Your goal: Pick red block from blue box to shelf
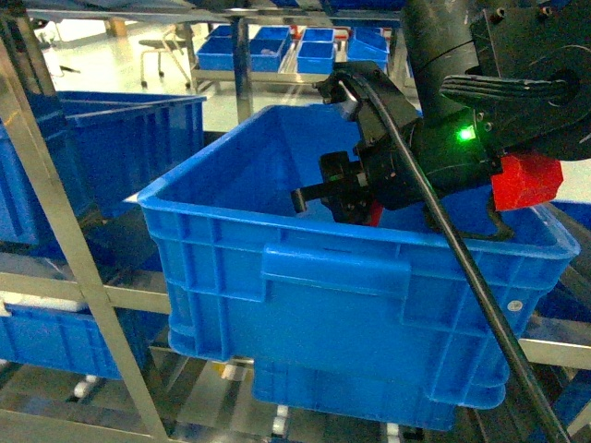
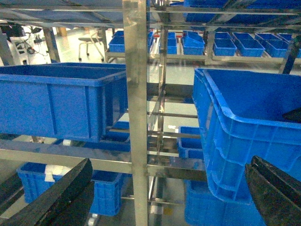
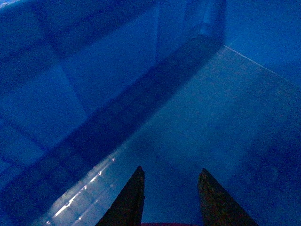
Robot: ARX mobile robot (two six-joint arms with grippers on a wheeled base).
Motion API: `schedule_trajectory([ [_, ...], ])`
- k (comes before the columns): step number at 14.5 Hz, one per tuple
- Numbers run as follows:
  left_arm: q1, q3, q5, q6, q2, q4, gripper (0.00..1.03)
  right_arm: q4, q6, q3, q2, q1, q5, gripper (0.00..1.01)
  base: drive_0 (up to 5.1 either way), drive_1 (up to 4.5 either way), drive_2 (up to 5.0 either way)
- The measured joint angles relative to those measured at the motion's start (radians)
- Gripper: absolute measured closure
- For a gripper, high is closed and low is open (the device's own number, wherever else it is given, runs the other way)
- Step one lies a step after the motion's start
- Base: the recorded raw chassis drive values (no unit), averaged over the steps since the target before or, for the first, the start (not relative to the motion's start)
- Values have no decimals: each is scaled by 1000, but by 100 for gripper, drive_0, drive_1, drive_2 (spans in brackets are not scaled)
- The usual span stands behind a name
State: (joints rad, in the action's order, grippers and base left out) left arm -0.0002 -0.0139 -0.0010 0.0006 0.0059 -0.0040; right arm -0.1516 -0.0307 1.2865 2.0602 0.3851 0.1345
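Observation:
My right gripper [image 3: 170, 172] reaches down inside a big dark blue ribbed crate [image 1: 305, 277] that stands on the steel shelf [image 1: 74, 249]. Its two dark fingers stand a modest gap apart above the crate's floor. A thin strip of the red block [image 3: 164, 224] shows between their bases, and a small red patch [image 1: 374, 214] shows under the gripper in the head view. The left gripper [image 2: 164, 197] hangs open in front of a shelf upright [image 2: 136, 117] and holds nothing. The blue box is in view.
More ribbed blue crates [image 2: 56, 101] sit on the tiers to the left and below. A red housing [image 1: 526, 180] is fixed on my right arm, and a black cable [image 1: 462, 268] runs across the crate's rim. Smaller blue bins [image 1: 259, 46] fill racks behind.

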Motion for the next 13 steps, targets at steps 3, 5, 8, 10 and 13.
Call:
schedule_trajectory([
  [3,0,0,0,0,0,0,5,-31,0,-15,0,-8,3,57,0,0,0],
  [5,0,0,0,0,0,0,5,-35,0,-22,0,-13,5,33,0,0,0],
  [8,0,0,0,0,0,0,5,-49,0,-34,0,-20,4,1,0,0,0],
  [10,0,0,0,0,0,0,5,-48,1,-35,0,-21,5,3,0,0,0],
  [13,0,0,0,0,0,0,5,-37,13,-43,-22,-21,16,3,0,0,0],
])
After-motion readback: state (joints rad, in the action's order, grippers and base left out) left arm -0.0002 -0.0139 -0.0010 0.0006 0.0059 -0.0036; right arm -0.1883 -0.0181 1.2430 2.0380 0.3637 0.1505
